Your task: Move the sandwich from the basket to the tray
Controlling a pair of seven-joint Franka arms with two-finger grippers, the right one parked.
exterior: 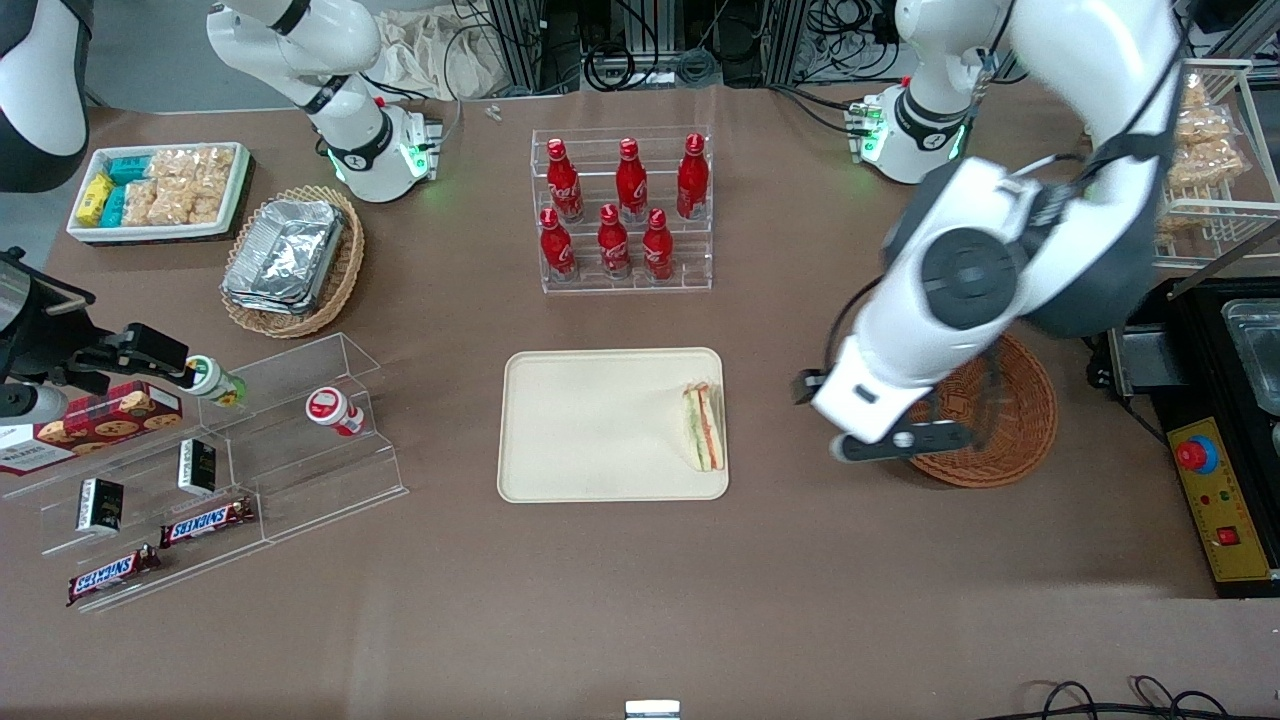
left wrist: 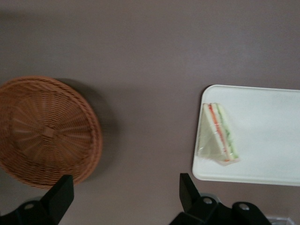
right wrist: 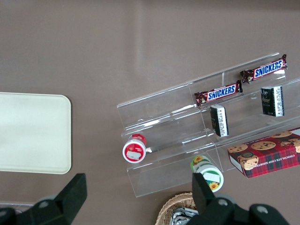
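The sandwich (exterior: 703, 425) lies on the cream tray (exterior: 600, 420), at the tray's edge nearest the working arm's end of the table. It is a pale wedge with green and orange-red layers. The reddish-brown wicker basket (exterior: 1010, 420) is empty and stands beside the tray, partly hidden by the arm. My left gripper (exterior: 885, 440) hovers above bare table between tray and basket, open and empty. The left wrist view shows the sandwich (left wrist: 219, 133), the tray (left wrist: 267, 140), the basket (left wrist: 44, 131) and the open gripper (left wrist: 124, 187).
A rack of red cola bottles (exterior: 625, 210) stands farther from the front camera than the tray. A tan basket with foil trays (exterior: 290, 260), a white snack bin (exterior: 160, 190) and a clear snack shelf (exterior: 200, 450) lie toward the parked arm's end. A control box (exterior: 1220, 490) sits beside the basket.
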